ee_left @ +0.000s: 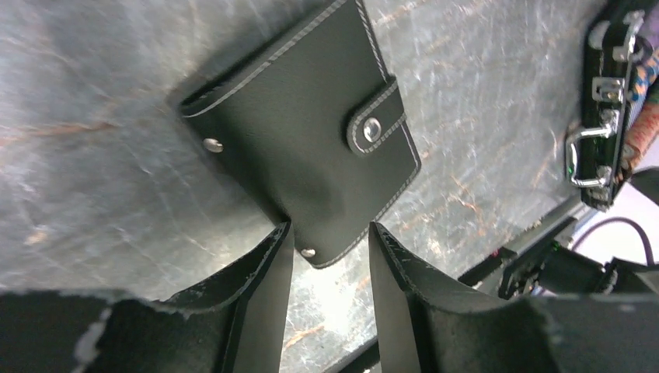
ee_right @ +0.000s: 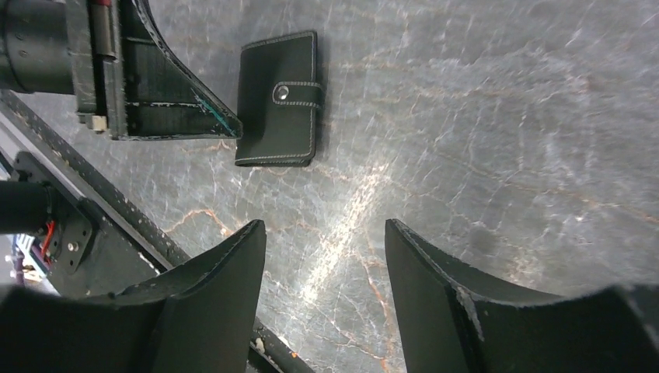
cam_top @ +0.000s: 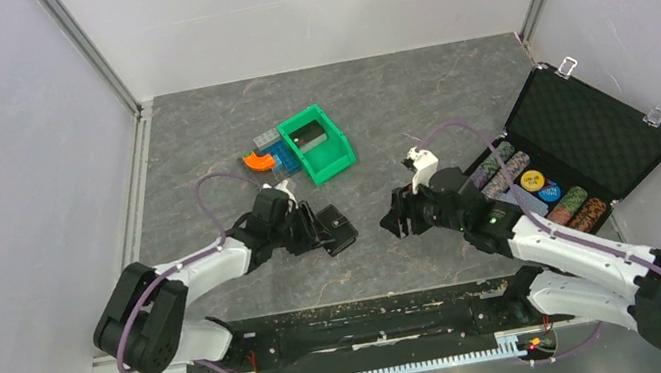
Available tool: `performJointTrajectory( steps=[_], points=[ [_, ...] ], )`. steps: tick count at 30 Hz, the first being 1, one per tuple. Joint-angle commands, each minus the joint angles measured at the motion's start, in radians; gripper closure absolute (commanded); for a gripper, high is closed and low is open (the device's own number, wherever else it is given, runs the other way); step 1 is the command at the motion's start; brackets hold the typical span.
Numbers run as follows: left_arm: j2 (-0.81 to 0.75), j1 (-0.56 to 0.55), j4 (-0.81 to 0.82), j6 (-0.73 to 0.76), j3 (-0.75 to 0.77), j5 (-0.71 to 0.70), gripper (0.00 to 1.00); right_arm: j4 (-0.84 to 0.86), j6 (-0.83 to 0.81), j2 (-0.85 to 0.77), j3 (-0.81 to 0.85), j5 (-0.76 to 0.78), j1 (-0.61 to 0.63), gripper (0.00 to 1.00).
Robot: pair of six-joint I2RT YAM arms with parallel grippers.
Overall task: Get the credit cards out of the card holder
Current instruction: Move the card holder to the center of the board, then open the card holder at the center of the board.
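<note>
The card holder (cam_top: 340,228) (ee_left: 303,132) (ee_right: 278,101) lies flat on the grey table, folded shut, its snap strap fastened; it looks black with pale stitching. The credit cards are hidden. My left gripper (cam_top: 318,228) (ee_left: 326,233) sits low at the holder's near corner. Its jaws are open, and that corner reaches just between the fingertips (ee_left: 280,241). My right gripper (cam_top: 399,220) (ee_right: 325,233) hovers to the right of the holder, apart from it. It is open over bare table with nothing between its fingers.
A green bin (cam_top: 319,143) stands behind the holder, with orange and blue pieces (cam_top: 266,160) beside it. An open black foam-lined case (cam_top: 589,118) holding poker chips (cam_top: 534,183) lies at the right. A black rail (cam_top: 359,319) runs along the near edge.
</note>
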Motion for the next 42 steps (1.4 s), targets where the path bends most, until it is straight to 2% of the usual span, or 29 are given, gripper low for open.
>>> performJointTrajectory(
  steps=[1, 6, 11, 14, 16, 21, 27, 42],
  points=[
    [-0.049, -0.022, 0.027, -0.085, -0.012, -0.001, 0.51, 0.048, 0.037, 0.076, 0.055, 0.044, 0.056, 0.4],
    [-0.27, -0.017, -0.185, -0.072, 0.007, -0.241, 0.42, 0.042, 0.032, 0.192, 0.126, 0.152, 0.142, 0.42],
    [-0.495, -0.017, -0.401, -0.065, 0.018, -0.561, 0.34, 0.042, 0.016, 0.333, 0.209, 0.245, 0.207, 0.47],
    [-0.62, -0.017, -0.468, -0.079, -0.003, -0.658, 0.26, 0.042, 0.006, 0.416, 0.275, 0.278, 0.244, 0.49],
    [-0.679, -0.017, -0.497, -0.077, -0.016, -0.681, 0.24, 0.043, -0.001, 0.476, 0.326, 0.305, 0.27, 0.49],
    [-0.762, -0.017, -0.516, -0.063, -0.041, -0.653, 0.23, 0.047, -0.011, 0.626, 0.433, 0.339, 0.304, 0.5],
    [-0.769, -0.018, -0.517, -0.087, -0.056, -0.555, 0.23, 0.043, -0.011, 0.74, 0.513, 0.358, 0.315, 0.53],
    [-0.753, -0.017, -0.487, -0.105, -0.107, -0.464, 0.23, 0.026, -0.01, 0.853, 0.559, 0.451, 0.318, 0.6]
  ],
)
